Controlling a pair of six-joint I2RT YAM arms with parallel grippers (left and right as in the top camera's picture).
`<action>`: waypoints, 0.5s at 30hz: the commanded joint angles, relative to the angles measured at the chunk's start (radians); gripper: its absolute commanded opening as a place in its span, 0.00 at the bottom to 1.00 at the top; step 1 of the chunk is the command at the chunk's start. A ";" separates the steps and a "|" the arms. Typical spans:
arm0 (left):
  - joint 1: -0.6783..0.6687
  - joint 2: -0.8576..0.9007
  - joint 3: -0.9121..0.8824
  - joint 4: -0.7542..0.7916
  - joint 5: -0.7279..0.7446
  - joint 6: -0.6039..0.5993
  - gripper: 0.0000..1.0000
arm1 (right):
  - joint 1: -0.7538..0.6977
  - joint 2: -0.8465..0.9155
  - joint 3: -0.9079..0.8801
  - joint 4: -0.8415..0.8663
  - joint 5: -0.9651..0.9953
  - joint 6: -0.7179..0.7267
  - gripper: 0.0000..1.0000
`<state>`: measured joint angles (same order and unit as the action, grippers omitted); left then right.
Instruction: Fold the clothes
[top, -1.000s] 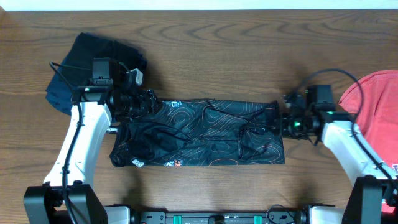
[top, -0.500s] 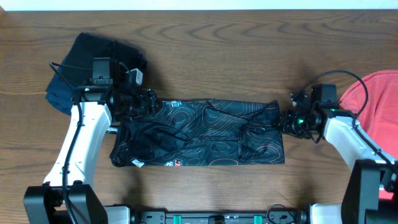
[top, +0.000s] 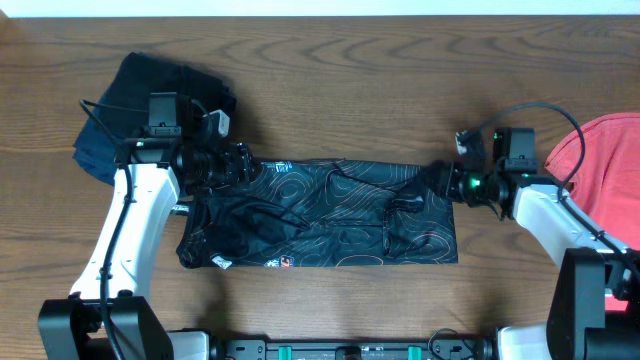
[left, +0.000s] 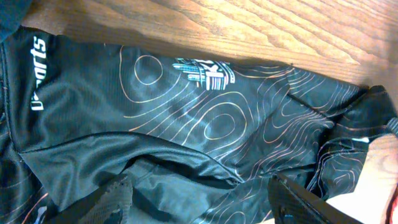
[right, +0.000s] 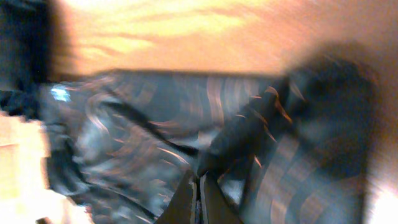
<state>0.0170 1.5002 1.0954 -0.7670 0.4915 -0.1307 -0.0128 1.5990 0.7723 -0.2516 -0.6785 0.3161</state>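
"What is the jersey (left: 205, 124) made of?"

"Thin black cloth with a fine mesh weave. It has a soft sheen along the creases. The orange lines and white letters sit flat on it, like print."

"And the table (top: 350, 70)?"

"Dark brown wood grain, smooth, with a faint gloss."

"The red shirt (top: 610, 170)?"

"Matt cloth with no shine. The dark bundle (top: 150, 100) at the far left is matt cloth too."

"The arms (top: 130, 230)?"

"Smooth white plastic shells, slightly glossy, with black matt parts near the wrists. The left gripper (left: 198, 190) has dark, dull fingers (left: 109, 202), and one looks roughly textured."
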 joint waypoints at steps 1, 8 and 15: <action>0.003 -0.013 0.016 -0.002 0.005 0.006 0.72 | 0.035 0.005 0.011 0.069 -0.095 0.143 0.01; 0.003 -0.013 0.016 -0.002 0.005 0.006 0.72 | 0.076 0.005 0.011 0.198 -0.083 0.229 0.43; 0.003 -0.013 0.016 -0.002 0.005 0.006 0.72 | -0.010 0.004 0.011 0.150 -0.151 0.164 0.30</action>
<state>0.0170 1.5002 1.0954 -0.7662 0.4915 -0.1307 0.0174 1.5990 0.7731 -0.0803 -0.7628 0.5060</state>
